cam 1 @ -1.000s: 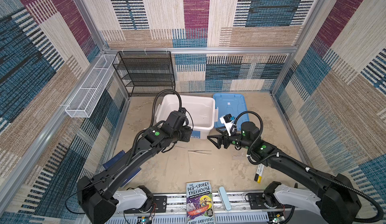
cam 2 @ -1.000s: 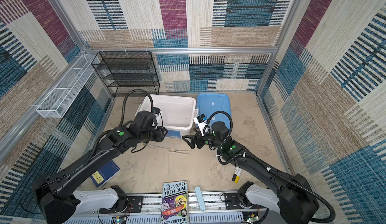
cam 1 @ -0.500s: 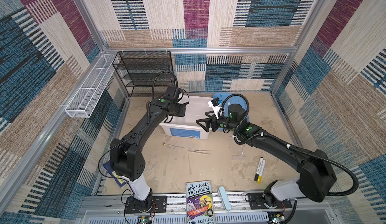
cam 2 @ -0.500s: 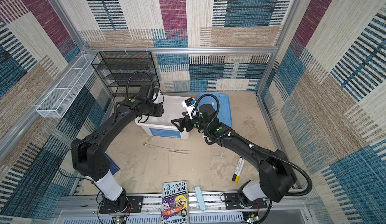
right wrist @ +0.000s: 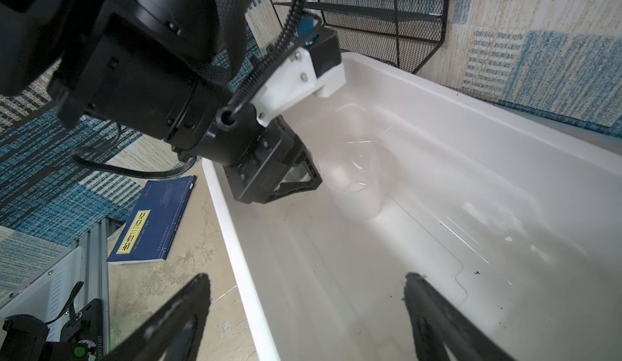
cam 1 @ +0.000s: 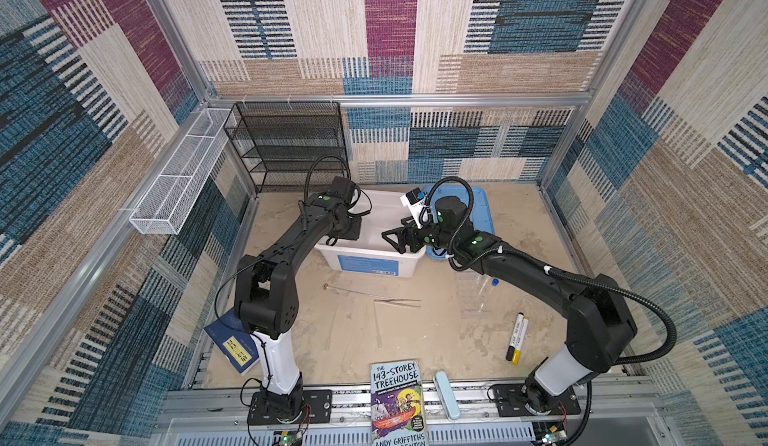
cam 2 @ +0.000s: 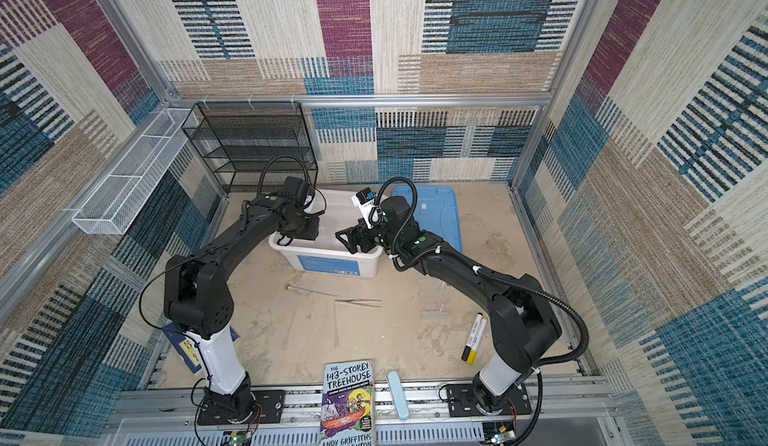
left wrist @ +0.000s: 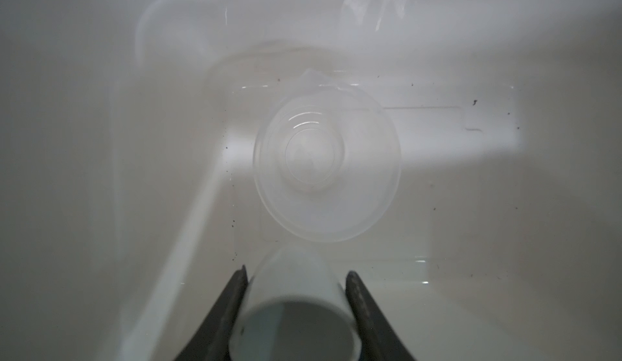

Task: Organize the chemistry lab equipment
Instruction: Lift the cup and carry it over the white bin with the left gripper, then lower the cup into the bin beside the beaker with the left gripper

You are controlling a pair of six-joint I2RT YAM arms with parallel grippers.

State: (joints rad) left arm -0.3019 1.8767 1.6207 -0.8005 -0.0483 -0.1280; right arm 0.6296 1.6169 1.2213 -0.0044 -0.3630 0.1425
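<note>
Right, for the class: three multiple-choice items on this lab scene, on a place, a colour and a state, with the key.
1. Where is the clear round flask? A directly on the table; B inside the white bin; C on a shelf.
2. What colour is the flat lid next to the bin? A red; B green; C blue.
3. How does the right gripper stand? A open; B shut on a thing; C shut, empty.
Key: B, the left gripper holds its neck down inside the bin; C, it is blue; A, its jaws stand wide apart with nothing between.
</note>
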